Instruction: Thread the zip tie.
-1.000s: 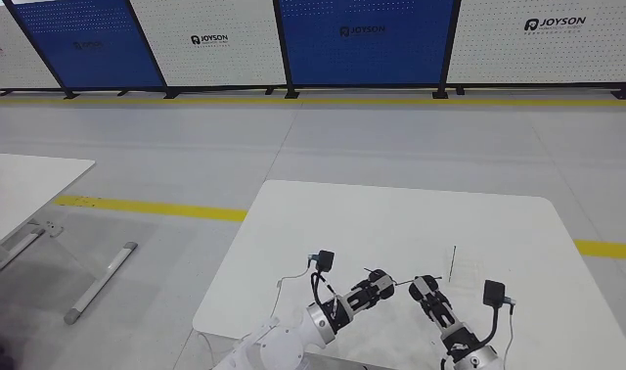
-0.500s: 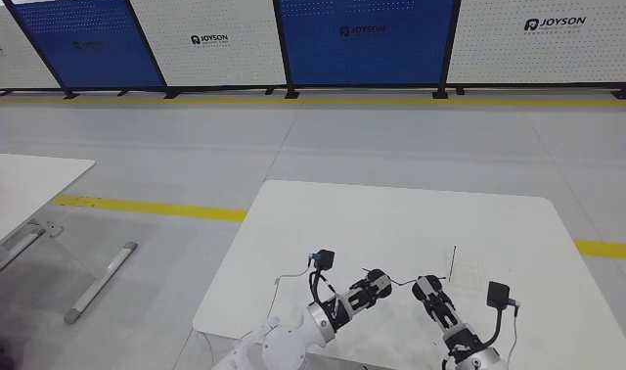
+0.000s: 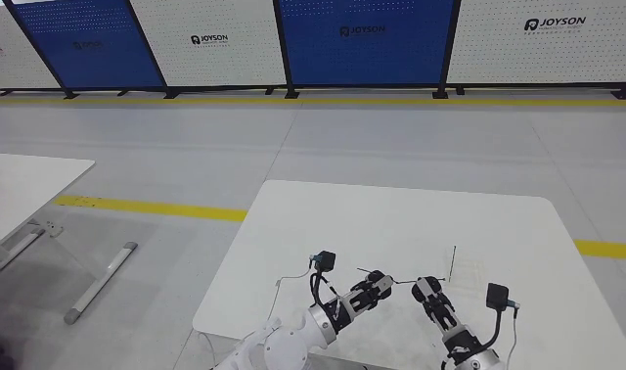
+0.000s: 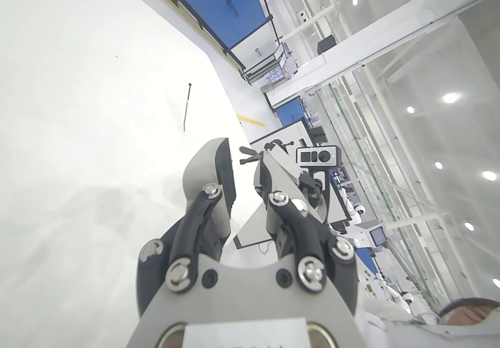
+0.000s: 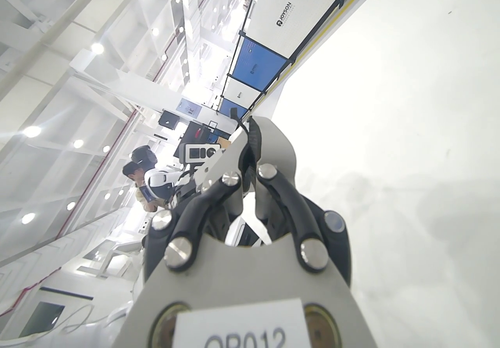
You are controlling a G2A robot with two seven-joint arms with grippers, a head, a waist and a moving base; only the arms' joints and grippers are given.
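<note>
**At near worktop (image 3: pixel 391 213) edge: R pincer (image 5: pixel 252 130) gripping zip tie (image 5: pixel 237 119)**

R pincer is pinching one tie, strip poking out past its tips. L pincer (image 4: pixel 243 160) is sitting near, another tie between its part-spread pads. Third zip tie (image 3: pixel 453 261) is lying loose beyond, long axis pointing away from robot, nearer R arm. Count: 3 ties, 2 pincers.

Right claw (image 3: pixel 424 287) has drawn back slightly; gap to left claw (image 3: pixel 385 285) wider.
</note>
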